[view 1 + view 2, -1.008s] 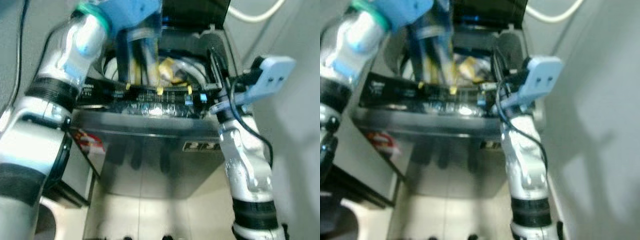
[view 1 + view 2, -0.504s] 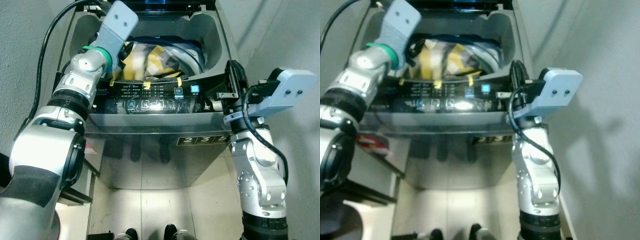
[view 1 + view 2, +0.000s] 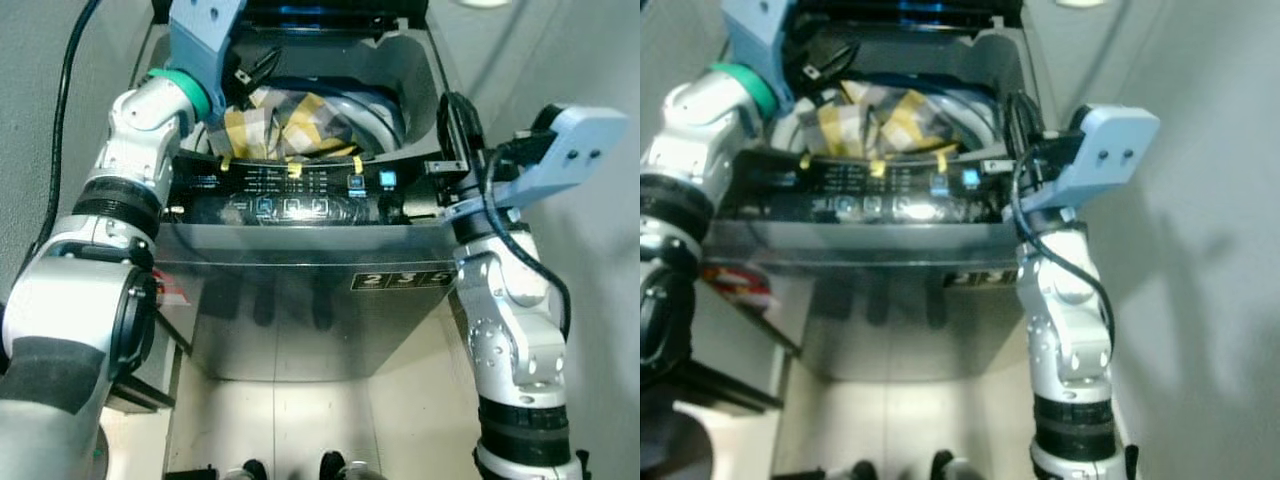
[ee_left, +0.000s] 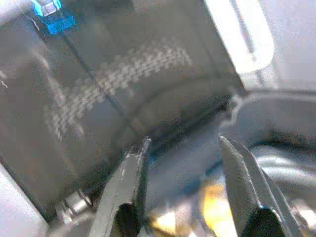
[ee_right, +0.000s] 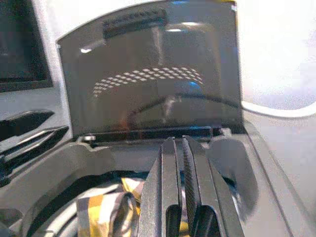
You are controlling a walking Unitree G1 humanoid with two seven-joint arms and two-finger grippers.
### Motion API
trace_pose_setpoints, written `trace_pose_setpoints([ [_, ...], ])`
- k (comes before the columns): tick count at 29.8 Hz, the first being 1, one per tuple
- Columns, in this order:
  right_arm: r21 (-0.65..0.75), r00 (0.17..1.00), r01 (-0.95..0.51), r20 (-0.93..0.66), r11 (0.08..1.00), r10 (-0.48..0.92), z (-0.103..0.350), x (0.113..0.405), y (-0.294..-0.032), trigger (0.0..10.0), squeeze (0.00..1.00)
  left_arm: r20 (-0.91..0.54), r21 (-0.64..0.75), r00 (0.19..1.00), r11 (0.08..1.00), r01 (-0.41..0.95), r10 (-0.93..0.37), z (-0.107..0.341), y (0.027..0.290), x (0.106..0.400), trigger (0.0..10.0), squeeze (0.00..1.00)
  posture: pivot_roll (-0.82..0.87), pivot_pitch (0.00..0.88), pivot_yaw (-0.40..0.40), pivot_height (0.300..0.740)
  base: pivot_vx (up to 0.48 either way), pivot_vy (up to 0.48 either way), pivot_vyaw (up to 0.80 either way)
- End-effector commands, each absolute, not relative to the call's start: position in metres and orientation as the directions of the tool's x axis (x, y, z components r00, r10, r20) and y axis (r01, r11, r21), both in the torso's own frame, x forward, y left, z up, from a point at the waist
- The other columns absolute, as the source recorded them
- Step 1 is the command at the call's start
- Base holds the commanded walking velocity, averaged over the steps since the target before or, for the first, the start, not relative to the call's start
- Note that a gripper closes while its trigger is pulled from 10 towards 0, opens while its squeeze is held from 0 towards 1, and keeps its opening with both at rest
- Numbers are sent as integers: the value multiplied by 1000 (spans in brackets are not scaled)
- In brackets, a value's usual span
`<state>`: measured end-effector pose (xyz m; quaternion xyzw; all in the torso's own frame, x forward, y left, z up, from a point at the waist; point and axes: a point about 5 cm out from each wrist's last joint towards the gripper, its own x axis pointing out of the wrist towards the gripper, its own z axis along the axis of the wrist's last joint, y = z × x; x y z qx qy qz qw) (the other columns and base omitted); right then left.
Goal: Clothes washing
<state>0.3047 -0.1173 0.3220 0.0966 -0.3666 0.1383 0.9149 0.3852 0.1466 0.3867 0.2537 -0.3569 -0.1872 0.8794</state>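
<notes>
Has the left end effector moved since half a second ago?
Yes. The left end effector went from over the drum's front-left toward the washer's back.

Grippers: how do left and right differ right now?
The left gripper is open, above the drum's rear-left over the checked cloth; the right gripper is shut, at the washer's right rim beside the panel. Both are empty with black fingers.

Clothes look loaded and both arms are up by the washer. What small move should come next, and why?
Probably swing the left gripper to the raised lid to pull it down: the checked cloth already lies in the drum, the left fingers are open and empty above it, and the right gripper is shut at the washer's right rim.
</notes>
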Motion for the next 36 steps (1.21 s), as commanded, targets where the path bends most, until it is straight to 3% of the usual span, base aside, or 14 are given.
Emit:
trace_pose_setpoints([
  [1,75,680,-338,708,938,188,323,304,-116,10000,0,556,602,643,788,126,-527,392,141,380,10000,0,40,169,-19,731,0,0,0],
  [2,72,678,-353,707,933,202,323,307,-114,10000,0,588,625,598,775,91,-545,386,135,367,10000,0,58,149,-32,731,0,0,0],
  [4,72,678,-353,707,933,202,323,307,-114,10000,0,588,625,598,775,91,-545,386,135,367,10000,0,58,149,-32,731,0,0,0],
  [6,66,669,-381,708,922,226,324,312,-109,10000,0,614,635,550,768,83,-566,376,126,343,10000,0,86,120,-47,731,0,0,0],
  [14,61,653,-416,715,907,252,325,318,-102,10000,0,614,666,531,744,48,-584,358,125,318,10000,0,108,102,-52,731,0,0,0],
  [17,60,652,-418,715,906,254,323,319,-102,10000,0,640,589,566,805,74,-520,349,129,312,10000,0,115,95,-48,731,0,0,0],
  [18,61,655,-415,713,908,251,321,320,-103,10000,0,649,494,617,863,102,-445,339,135,307,10000,0,117,92,-46,731,0,0,0],
  [20,61,655,-415,713,908,251,321,320,-103,10000,0,649,494,617,863,102,-445,339,135,307,10000,0,117,92,-46,731,0,0,0],
  [27,62,689,-401,678,914,256,306,327,-106,10000,0,597,293,745,945,143,-298,308,148,296,10000,0,124,77,-56,731,0,0,0],
  [28,77,723,-393,641,916,256,293,332,-108,10000,0,580,231,774,962,143,-254,299,153,296,10000,0,127,69,-67,731,0,0,0],
  [31,159,796,-384,557,910,238,267,341,-111,10000,0,551,149,800,971,185,-237,290,155,293,10000,0,138,52,-75,731,0,0,0],
  [36,189,832,-385,495,904,250,243,343,-111,10000,0,511,189,809,956,224,-291,281,154,285,10000,0,144,42,-77,731,0,0,0],
])
